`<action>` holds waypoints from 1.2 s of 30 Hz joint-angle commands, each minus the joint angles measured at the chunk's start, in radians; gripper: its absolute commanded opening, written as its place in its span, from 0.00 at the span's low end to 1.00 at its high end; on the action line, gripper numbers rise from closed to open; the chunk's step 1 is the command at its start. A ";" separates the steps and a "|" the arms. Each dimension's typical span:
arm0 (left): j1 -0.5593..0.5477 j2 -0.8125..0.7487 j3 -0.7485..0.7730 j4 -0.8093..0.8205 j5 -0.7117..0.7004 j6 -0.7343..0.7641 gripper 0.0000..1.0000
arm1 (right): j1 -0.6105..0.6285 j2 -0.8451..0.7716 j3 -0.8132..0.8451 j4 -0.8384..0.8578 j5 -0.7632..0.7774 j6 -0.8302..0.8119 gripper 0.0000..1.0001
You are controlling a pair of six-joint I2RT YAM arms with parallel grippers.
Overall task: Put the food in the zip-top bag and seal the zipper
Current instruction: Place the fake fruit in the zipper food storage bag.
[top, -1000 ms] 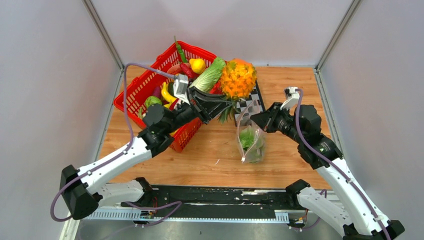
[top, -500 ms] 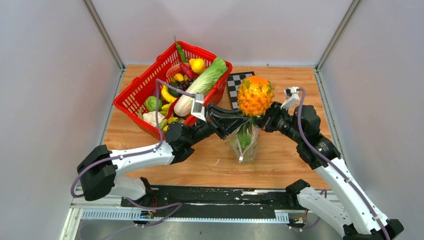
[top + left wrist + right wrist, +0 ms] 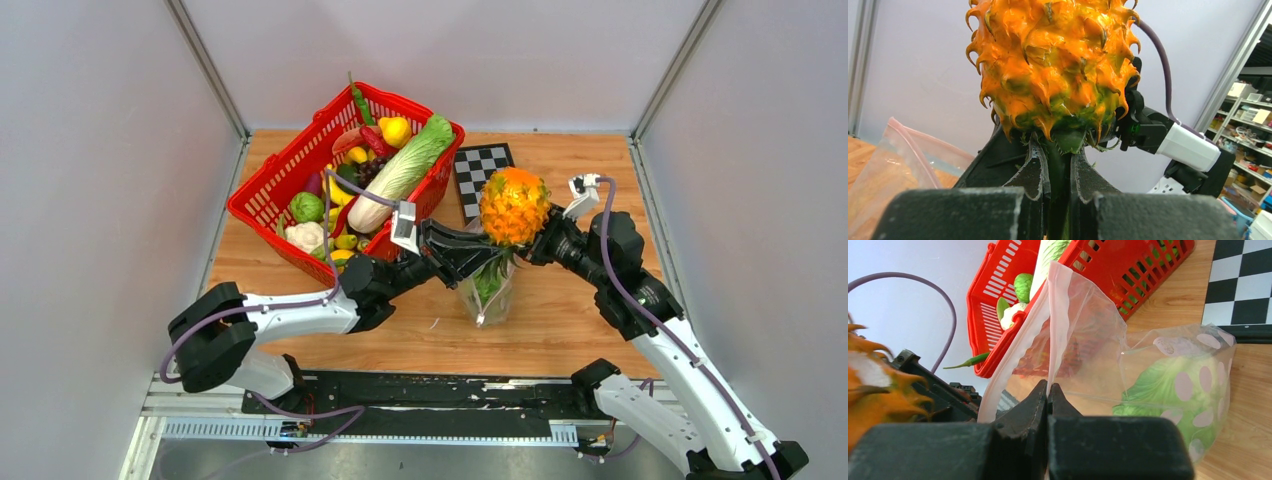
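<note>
Between grey walls, the zip-top bag (image 3: 490,292) stands mid-way along the wooden counter (image 3: 570,325), lettuce (image 3: 1168,390) inside. The right jaws are pinched shut on its pink zipper (image 3: 1058,315), holding the mouth up. The left jaws, narrowly closed on the orange spiky fruit (image 3: 513,205) by its leafy stem, hold it just above that mouth. Loading is in hand; next, the fruit probably needs lowering straight through the opening before release.

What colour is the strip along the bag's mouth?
Pale pink; the zipper strip shows best in the right wrist view.
</note>
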State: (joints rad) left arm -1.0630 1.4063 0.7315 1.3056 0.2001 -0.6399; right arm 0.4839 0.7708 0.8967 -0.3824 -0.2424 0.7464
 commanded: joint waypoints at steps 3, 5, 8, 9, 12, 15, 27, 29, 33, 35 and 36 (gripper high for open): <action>-0.008 -0.051 -0.078 -0.040 -0.084 0.154 0.00 | 0.002 -0.024 -0.012 0.131 -0.064 0.064 0.00; -0.009 -0.071 -0.128 -0.025 -0.138 0.171 0.00 | 0.002 -0.030 -0.009 0.123 -0.057 0.064 0.00; -0.009 -0.101 -0.149 -0.083 -0.177 0.228 0.00 | 0.001 -0.024 0.025 0.085 -0.072 0.023 0.00; -0.009 -0.106 -0.149 -0.110 -0.187 0.246 0.00 | 0.002 -0.022 0.032 0.080 -0.085 0.020 0.00; -0.008 -0.126 -0.161 -0.142 -0.245 0.286 0.00 | 0.002 -0.030 0.038 0.070 -0.103 0.023 0.00; -0.008 -0.152 -0.155 -0.223 -0.277 0.344 0.00 | 0.002 -0.051 0.028 0.068 -0.094 0.035 0.00; -0.022 -0.194 -0.077 -0.279 -0.238 0.335 0.00 | 0.002 -0.035 -0.040 0.153 -0.095 0.100 0.00; -0.022 -0.171 -0.038 -0.278 -0.183 0.291 0.00 | 0.002 -0.030 -0.052 0.165 -0.099 0.104 0.00; -0.022 -0.139 -0.011 -0.308 -0.107 0.286 0.00 | 0.002 -0.046 -0.077 0.197 -0.098 0.124 0.00; -0.022 -0.132 -0.025 -0.318 -0.108 0.281 0.01 | 0.002 -0.056 -0.079 0.197 -0.083 0.127 0.00; -0.023 -0.131 -0.049 -0.307 -0.118 0.275 0.04 | 0.002 -0.061 -0.079 0.197 -0.077 0.128 0.00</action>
State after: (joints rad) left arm -1.0836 1.2655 0.6834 0.9798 0.0425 -0.3386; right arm 0.4820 0.7391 0.8143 -0.2745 -0.3214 0.8452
